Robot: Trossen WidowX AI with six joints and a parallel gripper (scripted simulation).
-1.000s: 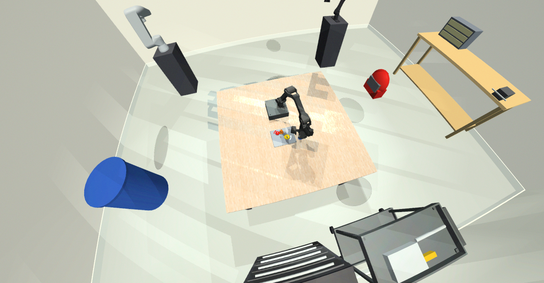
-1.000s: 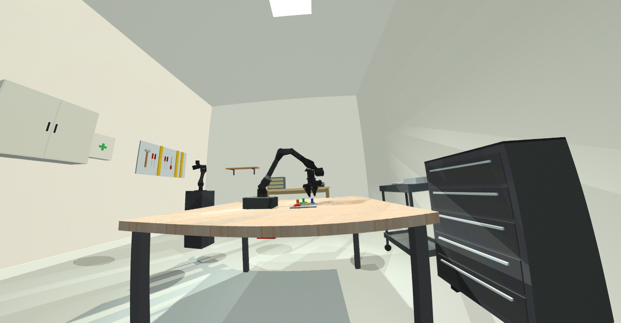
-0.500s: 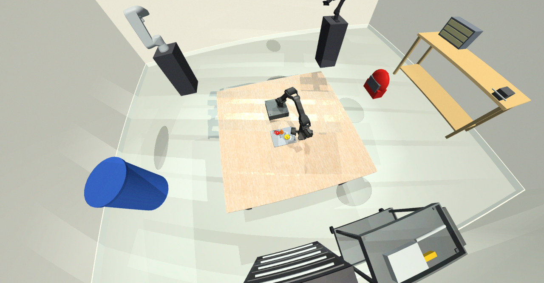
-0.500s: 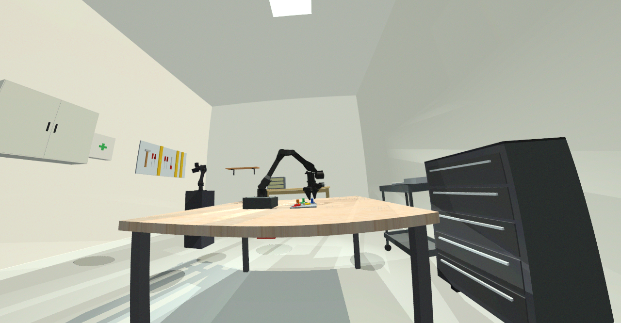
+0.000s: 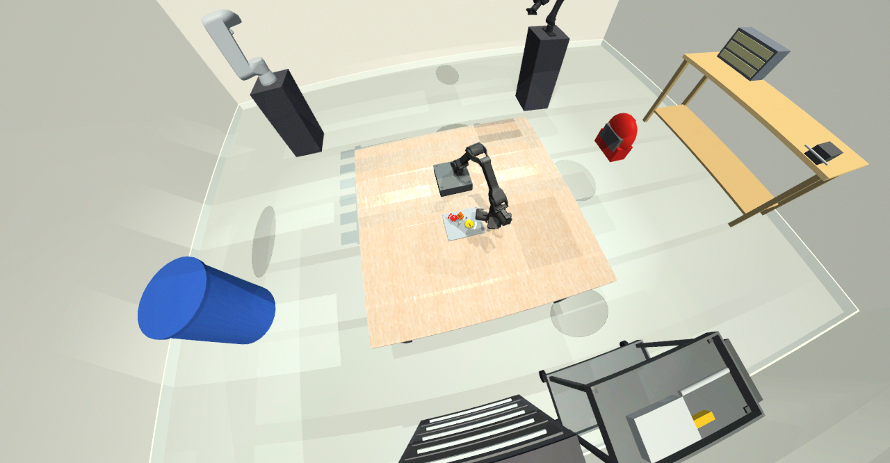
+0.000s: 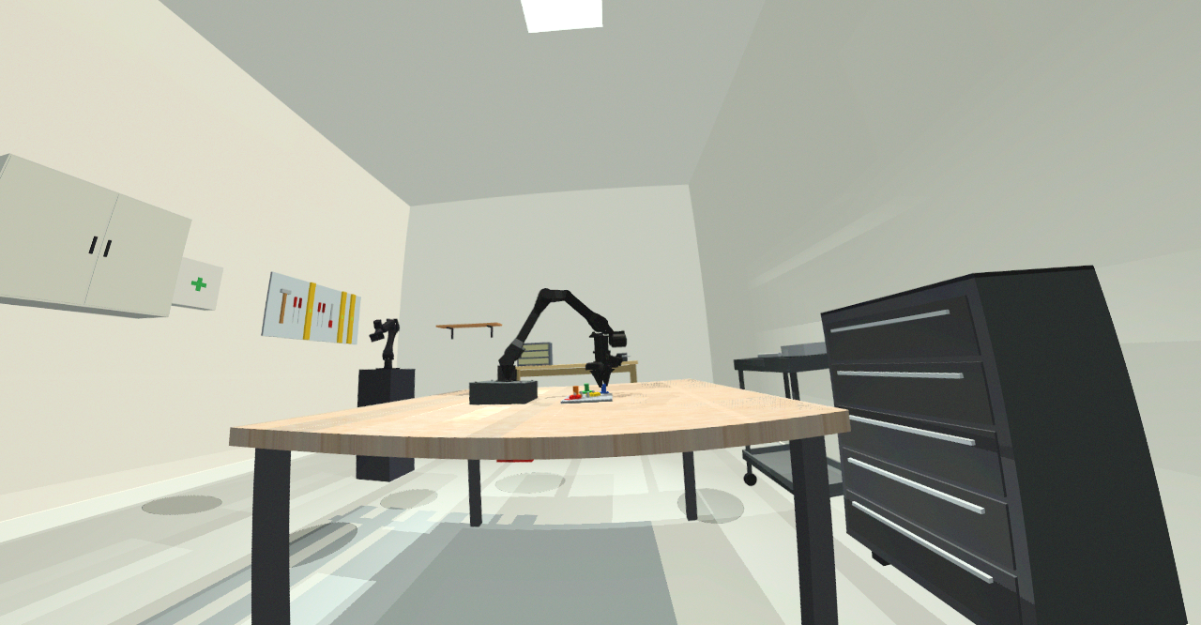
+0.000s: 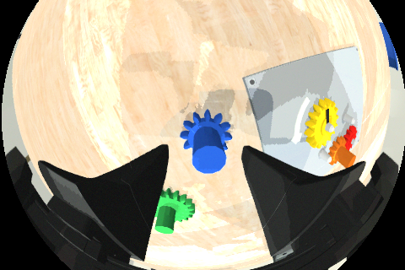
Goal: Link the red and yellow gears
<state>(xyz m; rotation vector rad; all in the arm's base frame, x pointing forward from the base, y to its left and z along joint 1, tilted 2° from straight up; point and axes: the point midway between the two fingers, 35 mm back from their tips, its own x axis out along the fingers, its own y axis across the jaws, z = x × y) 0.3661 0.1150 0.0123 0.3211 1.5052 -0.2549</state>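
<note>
My gripper (image 7: 206, 151) (image 6: 601, 384) is open, its fingers partly closed around the handle of the blue gear (image 7: 207, 135); gaps show on both sides. The blue gear stands on the table beside the grey board (image 7: 287, 80) (image 5: 454, 233). A green gear (image 7: 182, 207) (image 6: 585, 388) with a handle stands on the table, partly behind the left finger. On the board are the yellow gear (image 7: 320, 128) (image 5: 468, 224) with its black stripe, the red gear (image 7: 351, 135) (image 5: 452, 217) and an orange gear (image 7: 337, 152) (image 5: 460, 215) beside the red one. Empty pegs (image 7: 348, 119) (image 7: 324, 154) show near them.
The white arrow (image 7: 299, 122) curves beside the yellow gear. The arm's dark base (image 5: 453, 180) (image 6: 503, 391) stands on the wooden table (image 5: 416, 286) behind the board. A blue bin (image 5: 205, 302), a drawer cabinet (image 6: 923, 419) and a workbench (image 5: 771, 108) are away from the table.
</note>
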